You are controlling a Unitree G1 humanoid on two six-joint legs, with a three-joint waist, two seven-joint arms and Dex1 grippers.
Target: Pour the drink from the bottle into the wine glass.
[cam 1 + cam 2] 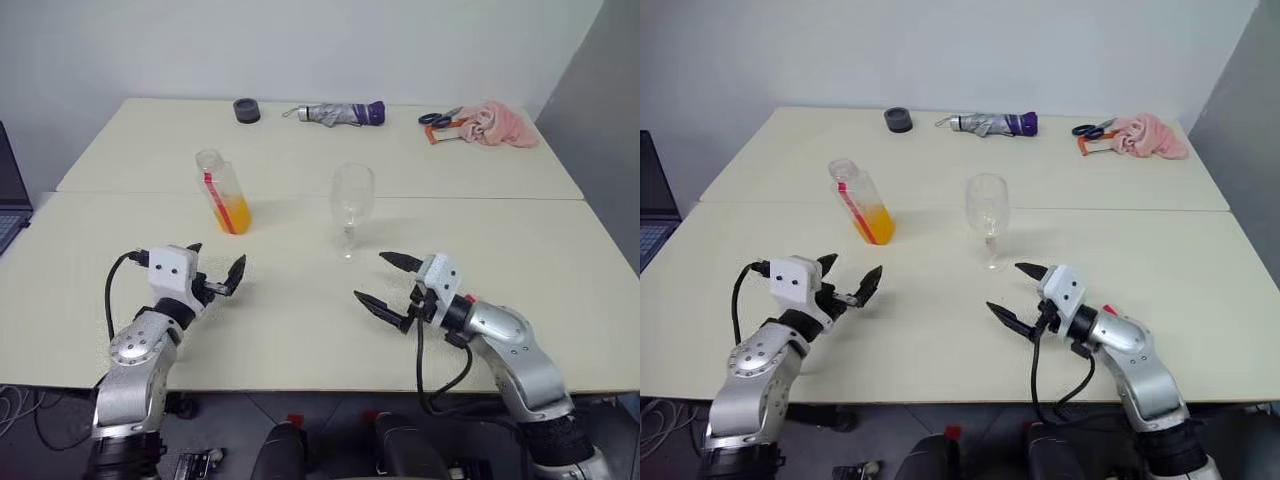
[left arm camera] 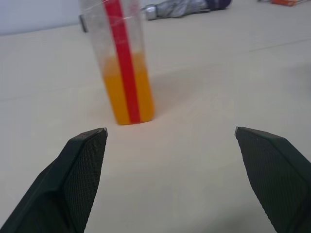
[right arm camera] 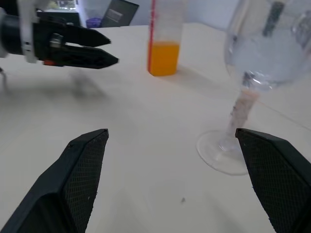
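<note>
The clear bottle (image 1: 222,188) with a red label stripe stands upright on the cream table (image 1: 300,320), left of centre. The orange drink (image 1: 236,215) fills its lower part. The empty wine glass (image 1: 352,203) stands upright to its right. My left gripper (image 1: 216,262) is open, low over the table just in front of the bottle (image 2: 124,73), pointing at it with nothing between its fingers (image 2: 82,170). My right gripper (image 1: 371,277) is open too, in front of the wine glass (image 3: 260,53) and apart from its foot, holding nothing.
Along the far table edge lie a black round object (image 1: 246,110), a folded grey-purple umbrella (image 1: 340,113), scissors (image 1: 440,118) and a pink cloth (image 1: 500,125). A laptop (image 1: 10,205) sits at the left edge. A seam runs between the two tabletops.
</note>
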